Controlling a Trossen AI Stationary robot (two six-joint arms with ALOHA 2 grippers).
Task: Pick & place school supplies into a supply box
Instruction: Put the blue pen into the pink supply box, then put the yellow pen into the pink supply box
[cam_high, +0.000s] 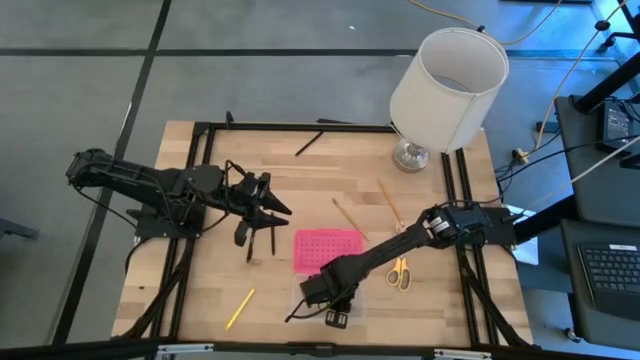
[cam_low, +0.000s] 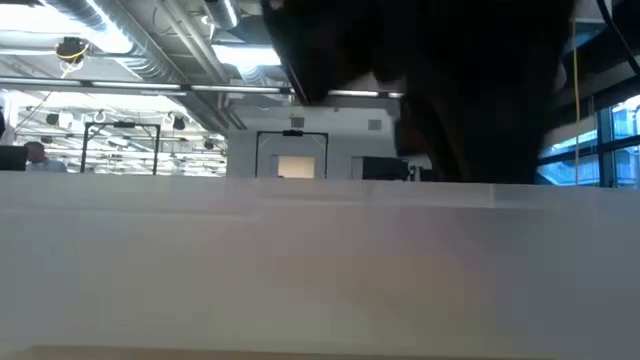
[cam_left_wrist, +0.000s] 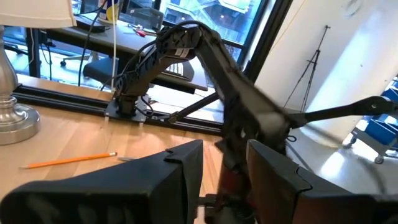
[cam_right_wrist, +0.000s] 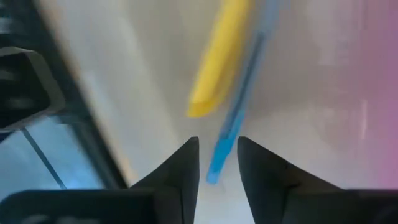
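Observation:
The supply box's pink dotted lid (cam_high: 328, 250) lies flat at mid-table, and its clear base (cam_high: 312, 296) sits at the lid's near side. My right gripper (cam_high: 335, 305) hovers over the base, fingers pointing down and narrowly open (cam_right_wrist: 216, 152). Below them a blue pen (cam_right_wrist: 239, 106) and a yellow piece (cam_right_wrist: 217, 62) lie inside the base; the pen's end shows in the gap, untouched. My left gripper (cam_high: 268, 208) hangs left of the lid with a narrow gap (cam_left_wrist: 224, 186). Scissors (cam_high: 399, 272), two brown pencils (cam_high: 350, 215) (cam_high: 389, 203), a yellow pencil (cam_high: 240, 308) and a black pen (cam_high: 309, 143) lie on the table.
A white-shaded lamp (cam_high: 445, 85) stands at the far right corner; its metal base (cam_left_wrist: 12, 121) shows in the left wrist view, with a pencil (cam_left_wrist: 68, 160) nearby. Black frame rails (cam_high: 200, 200) run along the table's sides. The low view is blocked by a pale surface (cam_low: 320, 270).

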